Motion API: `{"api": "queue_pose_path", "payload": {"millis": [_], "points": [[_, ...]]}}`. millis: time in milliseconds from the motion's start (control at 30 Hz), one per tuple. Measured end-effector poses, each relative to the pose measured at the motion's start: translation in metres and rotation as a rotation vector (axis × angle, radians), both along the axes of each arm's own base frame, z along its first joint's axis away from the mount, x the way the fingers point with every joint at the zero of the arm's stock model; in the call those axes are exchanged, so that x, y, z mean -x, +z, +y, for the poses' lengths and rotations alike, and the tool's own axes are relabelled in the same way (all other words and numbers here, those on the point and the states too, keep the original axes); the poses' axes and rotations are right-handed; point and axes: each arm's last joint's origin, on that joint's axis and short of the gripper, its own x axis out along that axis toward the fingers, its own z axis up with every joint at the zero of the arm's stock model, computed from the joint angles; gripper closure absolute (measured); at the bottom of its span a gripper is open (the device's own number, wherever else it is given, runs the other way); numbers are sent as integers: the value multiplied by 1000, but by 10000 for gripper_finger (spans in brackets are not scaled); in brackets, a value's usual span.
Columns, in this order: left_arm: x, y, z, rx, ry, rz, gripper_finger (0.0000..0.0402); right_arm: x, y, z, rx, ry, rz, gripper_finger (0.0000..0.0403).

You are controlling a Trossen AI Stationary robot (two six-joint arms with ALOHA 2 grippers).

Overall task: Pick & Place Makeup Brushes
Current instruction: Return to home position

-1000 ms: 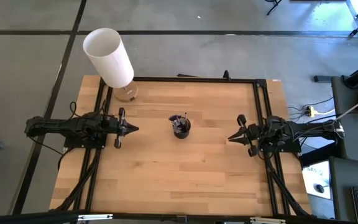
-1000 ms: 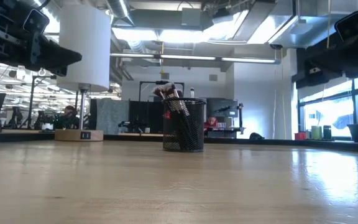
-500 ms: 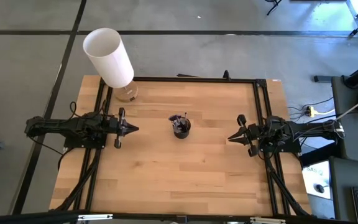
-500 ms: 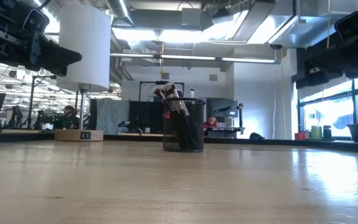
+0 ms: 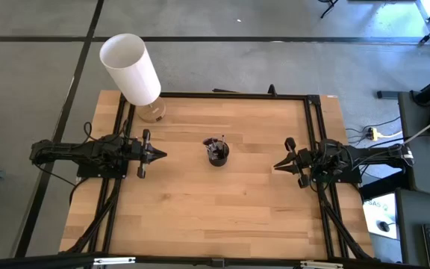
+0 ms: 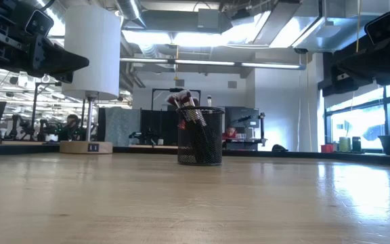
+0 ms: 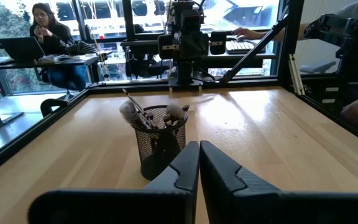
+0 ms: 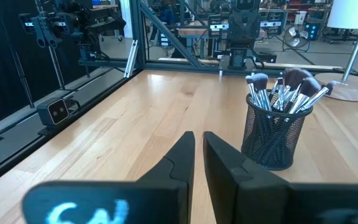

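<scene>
Several makeup brushes [image 8: 283, 87] stand bristles-up in a black mesh cup [image 5: 217, 152] near the table's middle; the cup [image 6: 200, 136] rests on its base. In the left wrist view the brushes [image 7: 154, 115] lean against the cup's rim. My left gripper [image 5: 163, 155] hovers left of the cup, shut, fingertips [image 7: 199, 149] pointing at it. My right gripper [image 5: 276, 166] hovers right of the cup, its fingers [image 8: 197, 142] nearly together, touching nothing.
A lamp with a white cylindrical shade [image 5: 130, 68] and round wooden base [image 5: 153, 112] stands at the far left corner. A black frame [image 5: 230, 96] rims the table. Bare wood lies toward the near edge. People sit at desks beyond the table [image 7: 48, 31].
</scene>
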Motion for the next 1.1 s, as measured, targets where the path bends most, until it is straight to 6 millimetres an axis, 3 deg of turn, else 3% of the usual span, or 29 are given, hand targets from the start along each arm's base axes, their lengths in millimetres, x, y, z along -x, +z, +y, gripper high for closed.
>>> {"api": "queue_pose_path", "payload": {"millis": [1100], "points": [[0,0,0,0,0,0,389,0,0,0,0,0,0,368]]}}
